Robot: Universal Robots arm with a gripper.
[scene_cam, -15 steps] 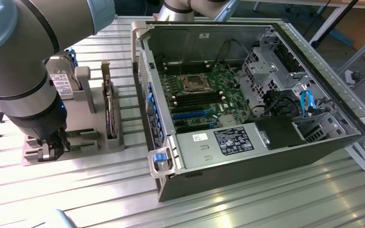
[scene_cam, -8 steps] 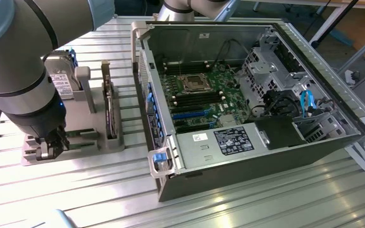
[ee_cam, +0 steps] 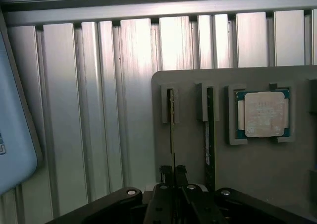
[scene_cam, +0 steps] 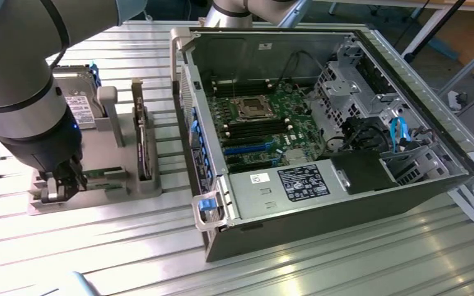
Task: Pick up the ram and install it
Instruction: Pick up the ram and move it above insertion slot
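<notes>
Down at the grey holder (scene_cam: 105,196), on the exterior view's left beside the open computer case (scene_cam: 245,46), your gripper (scene_cam: 62,185) sits low over the slots. From the wrist camera you can see its jaws drawn narrow and pinched on one end of the ram (ee_cam: 172,130). The ram stands on edge in its slot of the holder, with a second thin stick (ee_cam: 209,135) just beside it and the square processor chip (ee_cam: 262,114) in the recess beyond.
</notes>
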